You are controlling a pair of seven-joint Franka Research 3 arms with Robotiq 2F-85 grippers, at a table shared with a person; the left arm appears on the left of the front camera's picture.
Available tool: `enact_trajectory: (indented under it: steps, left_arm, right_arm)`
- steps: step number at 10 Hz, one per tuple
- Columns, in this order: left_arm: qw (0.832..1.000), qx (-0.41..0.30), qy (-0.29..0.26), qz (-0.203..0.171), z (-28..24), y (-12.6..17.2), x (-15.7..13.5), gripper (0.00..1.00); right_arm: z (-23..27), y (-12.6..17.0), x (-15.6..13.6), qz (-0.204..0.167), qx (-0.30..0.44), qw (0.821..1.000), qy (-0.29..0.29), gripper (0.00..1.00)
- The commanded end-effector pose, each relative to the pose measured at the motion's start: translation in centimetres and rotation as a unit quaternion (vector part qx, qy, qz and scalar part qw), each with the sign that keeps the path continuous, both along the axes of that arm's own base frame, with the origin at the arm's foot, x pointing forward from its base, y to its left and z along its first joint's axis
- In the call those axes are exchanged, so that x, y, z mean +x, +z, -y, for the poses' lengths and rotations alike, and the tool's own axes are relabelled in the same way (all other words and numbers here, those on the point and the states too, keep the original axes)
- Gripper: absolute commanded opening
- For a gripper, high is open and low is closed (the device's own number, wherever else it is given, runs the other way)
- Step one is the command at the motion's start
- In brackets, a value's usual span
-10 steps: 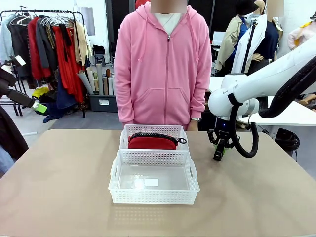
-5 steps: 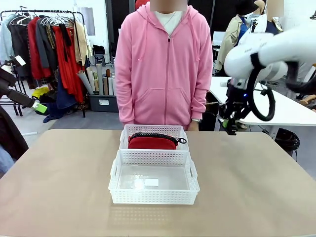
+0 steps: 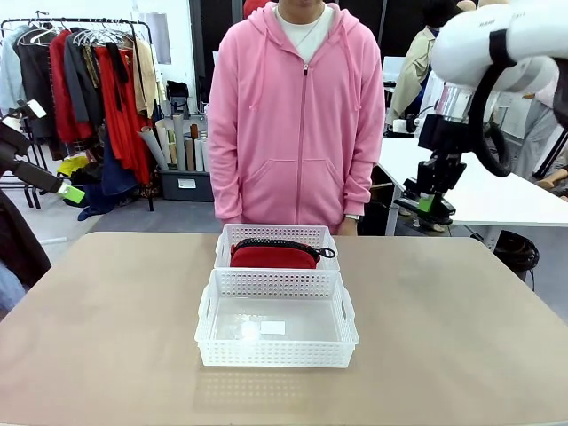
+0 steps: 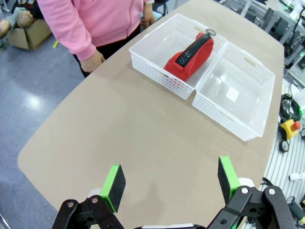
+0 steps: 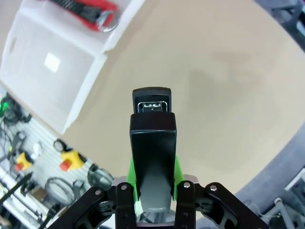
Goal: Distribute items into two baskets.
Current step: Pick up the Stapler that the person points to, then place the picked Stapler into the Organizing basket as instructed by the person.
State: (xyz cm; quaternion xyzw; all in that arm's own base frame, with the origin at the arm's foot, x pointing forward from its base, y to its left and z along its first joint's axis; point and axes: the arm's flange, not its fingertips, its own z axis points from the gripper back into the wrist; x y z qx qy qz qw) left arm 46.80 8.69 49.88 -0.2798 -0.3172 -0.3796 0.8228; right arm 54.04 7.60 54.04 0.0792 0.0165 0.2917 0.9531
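Nearest, the empty basket (image 3: 277, 330), long side toward the robot, bare but for a small white label on its floor. Touching its far edge, the second basket (image 3: 279, 237), already holding the red pouch (image 3: 272, 256), zipper side up, pull ring at the right end. Beyond both, a person in a pink hoodie (image 3: 295, 115) at the far edge of the table (image 3: 106, 337), arms hanging.

Left gripper (image 4: 171, 180) parked high off the left corner of the table, pads spread wide, gripping nothing.

Right gripper (image 3: 428, 202) raised well above the table's right side, clamped on the black stapler (image 5: 152, 143). In the right wrist view, stapler standing out from between the green pads, nose pointing away, held near its middle.

Risks from here, as a judgement: a quick swing toward the baskets could twist the stapler in the pads or shake it loose. A release from this height could bounce it out of the shallow empty basket or knock that basket askew. A careless line could end over the pouch's basket instead.

Compared with a second ago: then low, just right of the baskets near the tabletop; now lifted high and farther right. Baskets, pouch and left arm unchanged.
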Motion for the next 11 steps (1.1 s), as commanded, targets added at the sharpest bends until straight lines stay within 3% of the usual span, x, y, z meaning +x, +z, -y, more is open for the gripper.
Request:
enact_trajectory:
  steps: [1, 3, 6, 11]
  left_arm:
    - [1.0, -0.004, -0.001, 0.002, 0.0, 0.1, -0.1, 1.0]
    - [1.0, -0.004, -0.001, 0.002, 0.0, 0.1, -0.1, 1.0]
    - [1.0, -0.004, -0.001, 0.002, 0.0, 0.1, -0.1, 1.0]
    - [1.0, -0.004, -0.001, 0.002, 0.0, 0.1, -0.1, 1.0]
  right_arm:
    - [-0.5, 1.6, -0.1, -0.039, 0.018, 0.999, 0.009, 0.2]
    - [-1.1, 3.0, -1.7, -0.019, -0.012, 0.999, 0.022, 0.2]
    - [-1.4, 3.5, -1.8, -0.021, -0.035, 0.999, 0.024, 0.2]
    - [-1.2, 2.8, -2.0, -0.025, -0.008, 0.999, 0.024, 0.2]
